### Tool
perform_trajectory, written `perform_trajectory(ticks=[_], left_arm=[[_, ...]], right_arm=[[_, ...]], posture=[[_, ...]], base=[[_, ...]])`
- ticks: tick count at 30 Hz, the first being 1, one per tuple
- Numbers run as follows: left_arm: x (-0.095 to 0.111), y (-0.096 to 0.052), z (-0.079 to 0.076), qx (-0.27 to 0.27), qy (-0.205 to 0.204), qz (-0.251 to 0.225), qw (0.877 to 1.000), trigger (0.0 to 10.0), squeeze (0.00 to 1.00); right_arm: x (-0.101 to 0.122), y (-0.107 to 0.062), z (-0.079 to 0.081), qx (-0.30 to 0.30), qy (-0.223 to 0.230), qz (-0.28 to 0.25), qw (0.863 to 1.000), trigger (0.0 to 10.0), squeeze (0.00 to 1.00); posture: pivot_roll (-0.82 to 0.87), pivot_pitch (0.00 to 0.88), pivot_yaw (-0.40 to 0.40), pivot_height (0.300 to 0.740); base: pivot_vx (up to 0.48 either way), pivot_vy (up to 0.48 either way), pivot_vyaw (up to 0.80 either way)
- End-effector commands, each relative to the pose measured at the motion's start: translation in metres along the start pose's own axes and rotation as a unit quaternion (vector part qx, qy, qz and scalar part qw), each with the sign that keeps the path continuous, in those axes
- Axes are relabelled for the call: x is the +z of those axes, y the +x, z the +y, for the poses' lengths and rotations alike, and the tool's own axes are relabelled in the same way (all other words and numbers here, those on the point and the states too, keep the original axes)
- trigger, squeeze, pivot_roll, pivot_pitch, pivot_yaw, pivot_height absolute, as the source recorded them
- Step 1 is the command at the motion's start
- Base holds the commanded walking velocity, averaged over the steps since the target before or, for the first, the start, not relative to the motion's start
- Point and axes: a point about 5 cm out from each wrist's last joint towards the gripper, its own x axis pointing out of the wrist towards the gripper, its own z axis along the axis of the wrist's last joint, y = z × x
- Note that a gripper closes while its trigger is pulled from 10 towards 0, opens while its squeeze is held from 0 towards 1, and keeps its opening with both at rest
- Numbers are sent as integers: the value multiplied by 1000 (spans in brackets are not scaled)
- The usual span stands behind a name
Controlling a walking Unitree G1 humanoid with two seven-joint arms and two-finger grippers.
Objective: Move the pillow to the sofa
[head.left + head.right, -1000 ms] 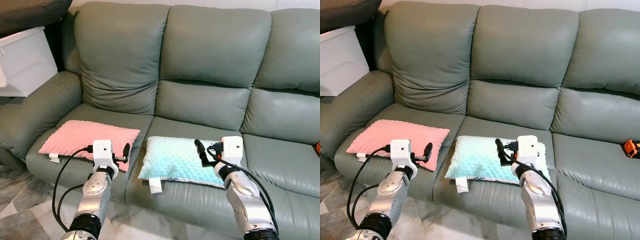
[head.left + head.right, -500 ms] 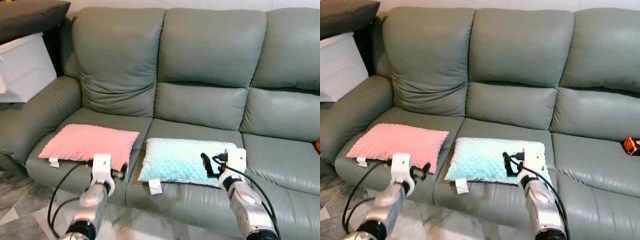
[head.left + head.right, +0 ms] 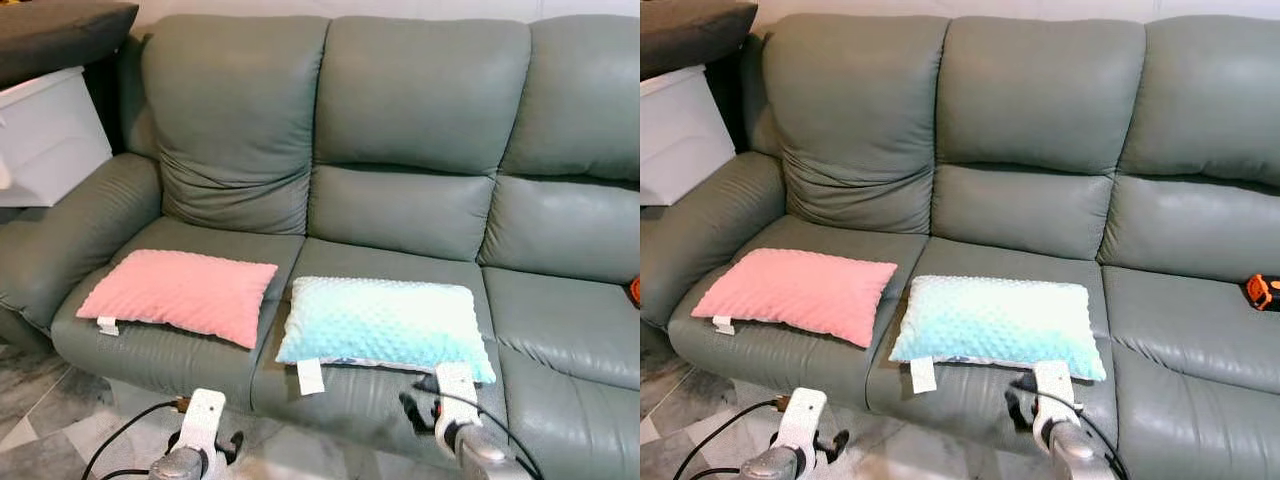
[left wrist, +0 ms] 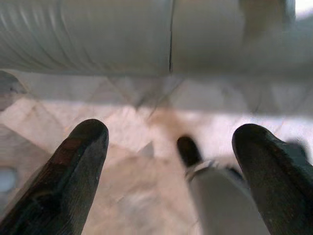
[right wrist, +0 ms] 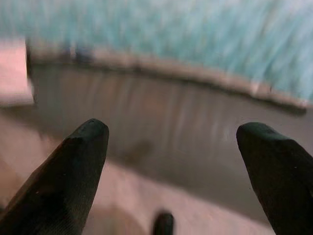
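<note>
A grey-green sofa [image 3: 420,110] spans the head views, and two pillows lie flat on its seat cushions. The pink pillow [image 3: 180,294] rests on the left seat; the turquoise pillow [image 3: 385,322] rests on the middle seat, just beside the pink one but not touching it, with a white tag hanging over the seat's front edge.

Both arms are held low, below the sofa's front edge. The left gripper [image 4: 171,176] sits in front of the left seat, over the pale tiled floor [image 3: 700,400], and its wrist view looks along two widely parted black fingers [image 4: 68,171] at the sofa's base (the picture is blurred). Nothing lies between them.

The right gripper [image 5: 173,171] is in front of the sofa below the turquoise pillow's right end. Its fingers [image 5: 68,171] are also spread wide and hold nothing, pointing toward the sofa front with the turquoise pillow's edge above.

A white storage box [image 3: 50,130] stands beside the sofa's left armrest.
</note>
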Motion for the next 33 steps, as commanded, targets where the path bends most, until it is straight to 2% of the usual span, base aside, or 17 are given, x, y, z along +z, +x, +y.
perform_trajectory(ticks=[1, 2, 4, 6, 9, 10, 15, 20, 21, 24, 30, 33], left_arm=[[-14, -2, 3, 9, 32, 38, 999, 10000, 0], [-16, -3, 2, 10, 40, 46, 998, 10000, 0], [-18, -3, -2, -9, 19, 43, 999, 10000, 0], [-25, -4, -8, -20, 15, 47, 999, 10000, 0], [-34, -6, -11, -21, 28, 61, 998, 10000, 0], [-43, -8, -12, -19, 44, 79, 996, 10000, 0], [-54, -11, -16, -27, 65, 103, 992, 10000, 0], [-59, -12, -20, -31, 70, 108, 991, 10000, 0], [-59, -12, -20, -31, 70, 108, 991, 10000, 0], [-58, -12, -19, -32, 77, 106, 991, 10000, 0], [-56, -11, -19, -34, 86, 105, 990, 10000, 0], [-56, -11, -19, -35, 90, 106, 990, 10000, 0]], right_arm=[[-22, -5, -1, -3, -25, 45, 999, 10000, 0], [-27, -7, -3, -4, -32, 54, 998, 10000, 0], [-38, -12, -9, -9, -35, 68, 997, 10000, 0], [-50, -18, -16, -18, -30, 84, 996, 10000, 0], [-61, -24, -21, -27, -28, 101, 994, 10000, 0], [-71, -29, -24, -34, -27, 118, 992, 10000, 0], [-75, -29, -18, -26, -22, 134, 990, 10000, 0], [-51, -11, 9, -5, -20, 121, 992, 10000, 0], [-51, -11, 9, -5, -20, 121, 992, 10000, 0], [-25, 2, 26, 11, -25, 103, 994, 10000, 0], [-8, 8, 34, 19, -42, 95, 994, 10000, 0], [-19, 4, 30, 18, -44, 101, 994, 10000, 0]], posture=[[-238, 0, 65, 740], [-237, 0, 65, 740], [-234, 0, 65, 740], [-236, 0, 68, 740], [-239, 0, 72, 740], [-244, 0, 77, 740], [-248, 0, 86, 740], [-253, 0, 91, 740], [-253, 0, 91, 740], [-253, 0, 91, 740], [-245, 0, 97, 740], [-242, 0, 96, 740]], base=[[0, 0, 0], [0, 0, 0], [0, 0, 0], [0, 0, 0], [0, 0, 0], [0, 0, 0], [0, 0, 0], [0, 0, 0], [0, 0, 0], [0, 0, 0], [0, 0, 0], [0, 0, 0]])
